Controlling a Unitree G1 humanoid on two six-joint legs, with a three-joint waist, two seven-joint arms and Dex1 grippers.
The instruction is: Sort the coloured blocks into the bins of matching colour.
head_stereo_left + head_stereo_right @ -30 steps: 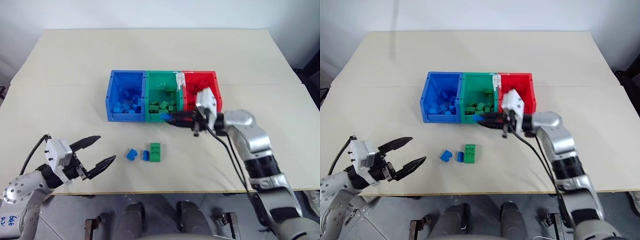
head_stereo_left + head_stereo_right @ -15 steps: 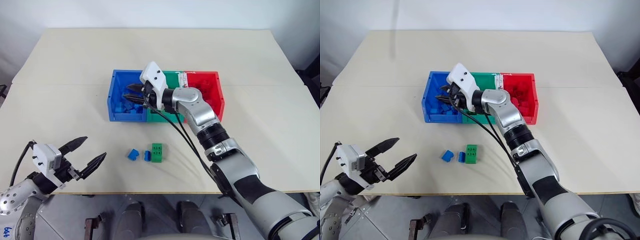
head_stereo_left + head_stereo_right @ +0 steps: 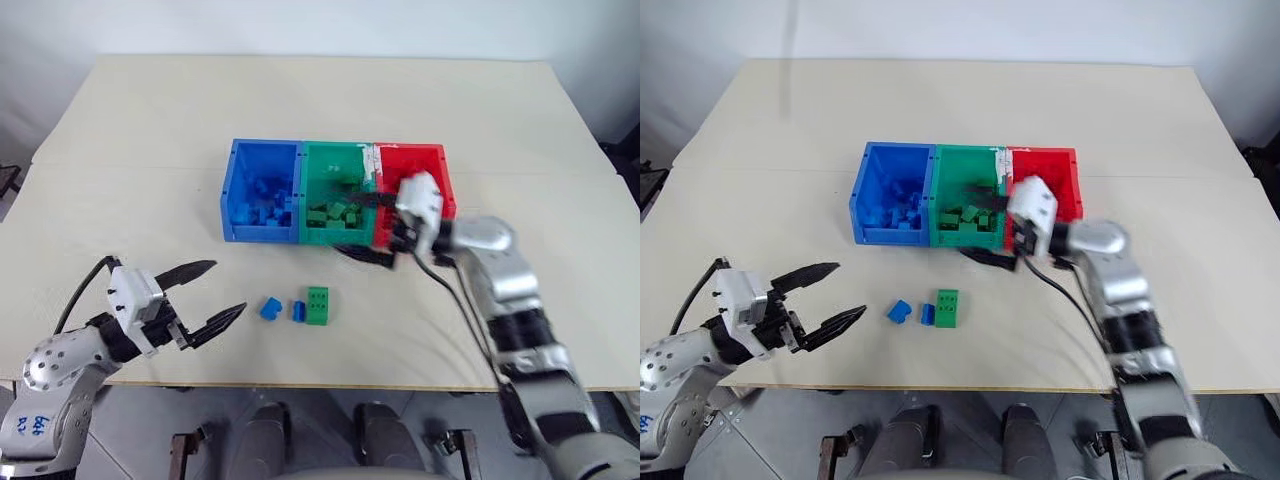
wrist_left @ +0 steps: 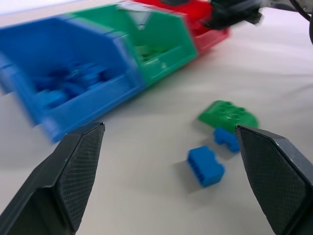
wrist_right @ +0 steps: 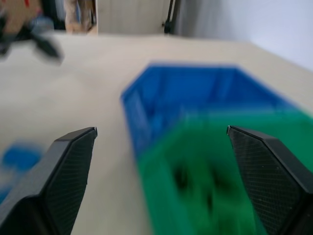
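Bricks left on the table: two blue (image 3: 269, 308) (image 3: 297, 311), one touching a green (image 3: 318, 304). Left gripper (image 3: 212, 297) gapes wide beside them, empty; a careless close could catch two colours together. Farther, right gripper (image 3: 368, 226), spread and empty, could knock the bins (image 3: 227, 212).

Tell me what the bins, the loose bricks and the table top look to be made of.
Bins: moulded plastic by the look, thin smooth walls in solid colour with a slight sheen.
Green brick and two blue bricks: hard plastic, with moulded studs and crisp edges.
Table top: matt beige sheet, possibly laminate or painted board; the look leaves it open.
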